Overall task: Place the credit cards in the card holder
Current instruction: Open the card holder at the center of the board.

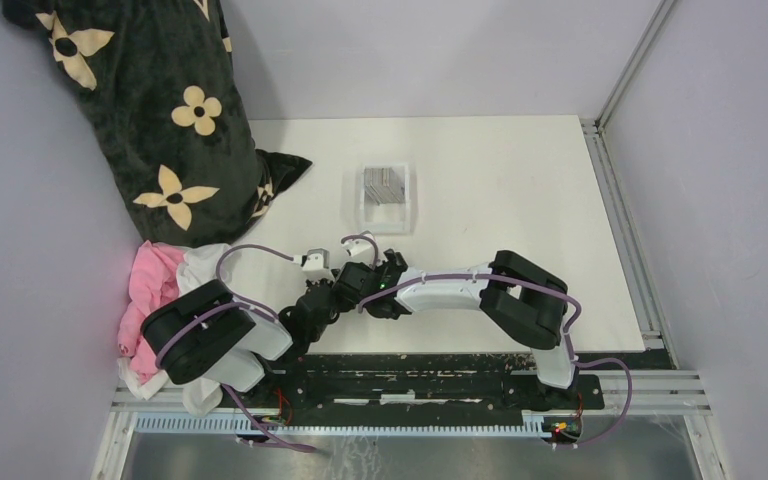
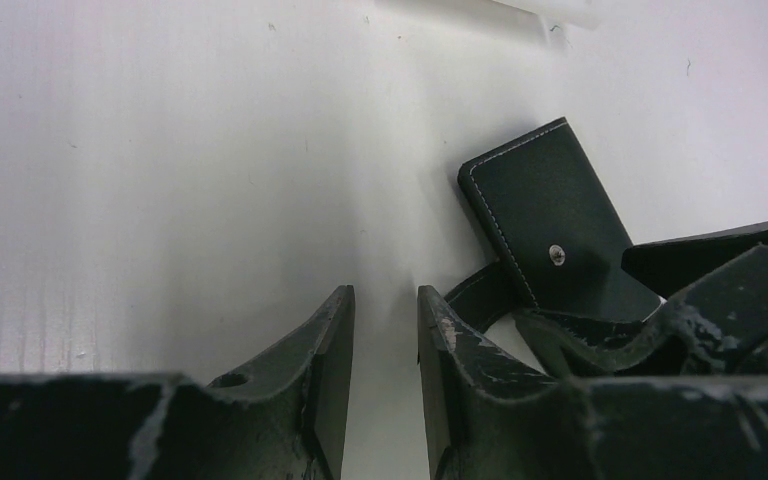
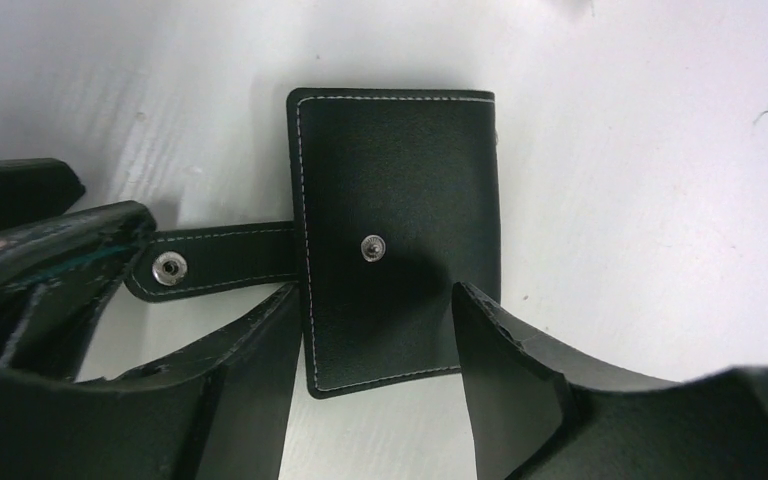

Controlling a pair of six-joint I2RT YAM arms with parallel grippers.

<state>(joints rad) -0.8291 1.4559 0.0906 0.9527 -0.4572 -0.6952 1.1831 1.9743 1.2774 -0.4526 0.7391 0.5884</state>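
**At near-centre bench: holder unclasped but folded, opening is the step in hand**

Card holder [image 3: 400, 220] lies flat on the bench [image 1: 500, 180] just ahead of the arm bases. Both arms meet over it, so the top view hides it under the wrists. Strap tab [image 3: 225, 255] is off its snap stud [image 3: 370, 247] and sticks out sideways, so the unclasp looks done. Covers are shut, no slots showing.

Right pincer [image 3: 378, 295]: released, jaws wide, one finger on each side of the holder's near end. Reads as straddling from above, not clamping. Can't confirm contact from the wrist view.

Left pincer [image 2: 385, 295]: part shut, narrow gap, only bare bench between the fingers. It sits just beside the tab's free end. In the right wrist view one finger touches or overlaps the tab tip, can't tell which.

Credit cards [image 1: 384, 185]: grey stack in the clear tray [image 1: 409, 218], further back and well apart from the holder. None picked, none in the holder as far as visible.

My read: early stage. Next move calls for one pincer to pin the lower cover while the other gets under the top flap, or pulls the tab, to fold it open. The edge is thin and flat on the bench, so the holder may slide rather than open. After that, fetch a card.
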